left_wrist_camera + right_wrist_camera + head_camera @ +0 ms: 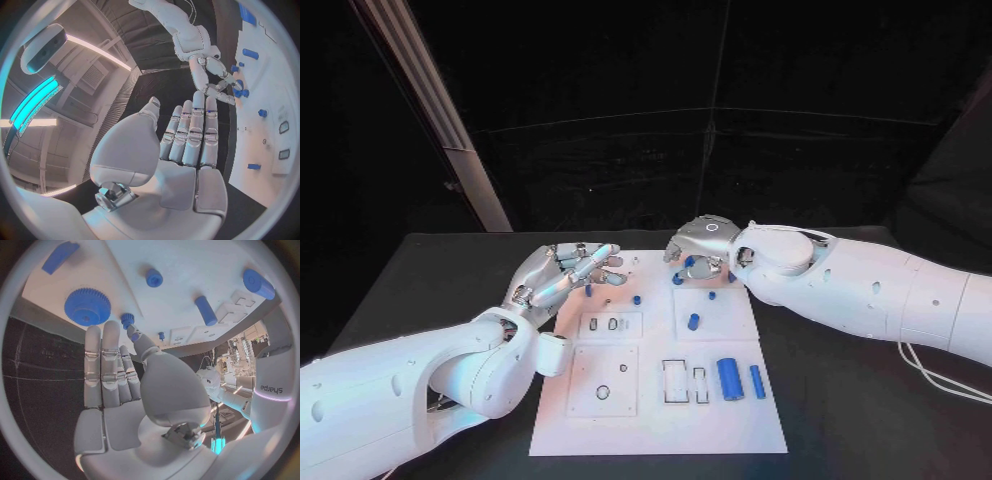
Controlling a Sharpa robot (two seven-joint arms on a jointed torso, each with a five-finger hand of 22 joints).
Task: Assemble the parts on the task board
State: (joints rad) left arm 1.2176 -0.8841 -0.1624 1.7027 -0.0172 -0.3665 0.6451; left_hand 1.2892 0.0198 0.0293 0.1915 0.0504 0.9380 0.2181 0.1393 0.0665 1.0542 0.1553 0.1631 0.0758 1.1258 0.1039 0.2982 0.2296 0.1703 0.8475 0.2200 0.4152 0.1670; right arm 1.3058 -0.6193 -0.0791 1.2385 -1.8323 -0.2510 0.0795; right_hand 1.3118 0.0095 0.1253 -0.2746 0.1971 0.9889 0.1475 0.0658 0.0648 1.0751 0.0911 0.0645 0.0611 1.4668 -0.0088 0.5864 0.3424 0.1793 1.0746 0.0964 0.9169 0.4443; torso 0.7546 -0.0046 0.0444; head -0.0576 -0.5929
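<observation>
My right hand [704, 240] hangs over the board's [733, 420] far edge, fingers straight and holding nothing, just above the big blue gear [87, 306]; the left hand [567, 272], likewise spread and empty, hovers over the far-left corner. I judge a careless reach could knock the small pegs [692, 321] loose. The only writing I can read is "sharpa" on the arm [270, 388].

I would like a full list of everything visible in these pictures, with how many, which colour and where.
task board: one, white, middle of the table.
table: one, black, under the board.
large cylinder: one, blue, lying on the board's near right part.
slim bar: one, blue, just right of the large cylinder.
gears: two, blue, one big and one small, at the board's far edge, by the right hand.
small pegs: several, blue, around the board's middle and far part.
left hand: silver, open, over the board's far left corner.
right hand: silver, at the board's far edge, fingers straight.
</observation>
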